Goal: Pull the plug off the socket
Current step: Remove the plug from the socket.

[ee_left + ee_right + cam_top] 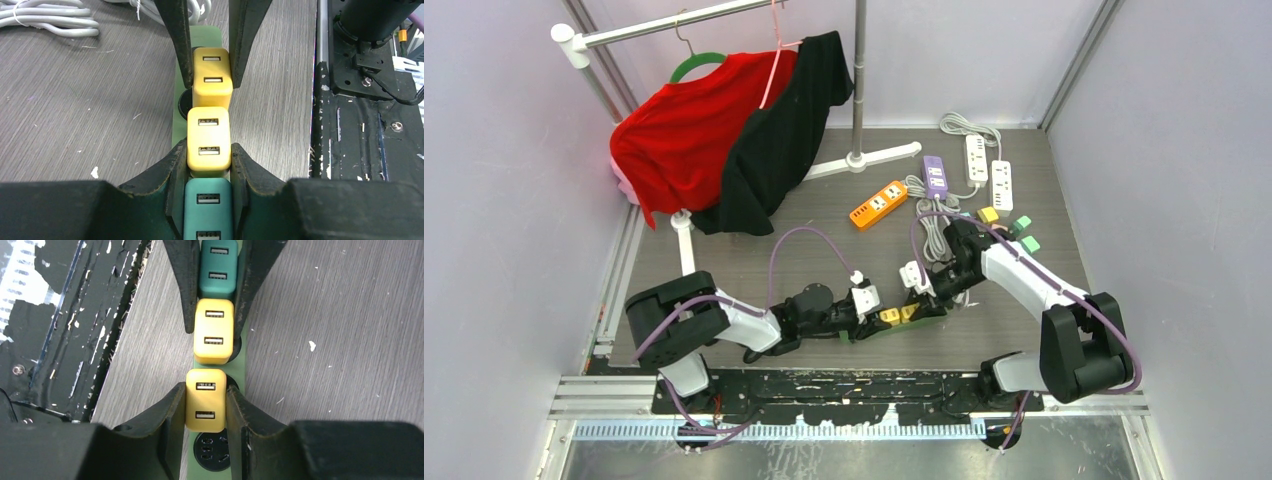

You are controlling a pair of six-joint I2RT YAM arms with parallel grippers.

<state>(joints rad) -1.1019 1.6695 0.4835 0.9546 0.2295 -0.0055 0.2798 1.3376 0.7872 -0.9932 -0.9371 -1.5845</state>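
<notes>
The left claw (209, 152), two black wedge-shaped fingers with scuffed edges, is pinched against the flat sides of the middle yellow plug (209, 132). A teal plug (208, 210) sits farther back between the same fingers. The right claw (206, 390), reaching in from the opposite end, is pressed onto both sides of the end yellow plug (205, 402).

All three plugs are smooth, matte plastic blocks with rounded corners. Each has two small slot-shaped ports on its top face. They stand in a row on a narrow green power strip (239, 371), with a slim gap between the two yellow ones. One round black socket (212, 456) on the strip shows bare beyond the end plug.

The strip lies flat on a grey wood-grain table (75, 110), near its front edge between the two arms. A coil of white cable (45, 17) lies nearby.
</notes>
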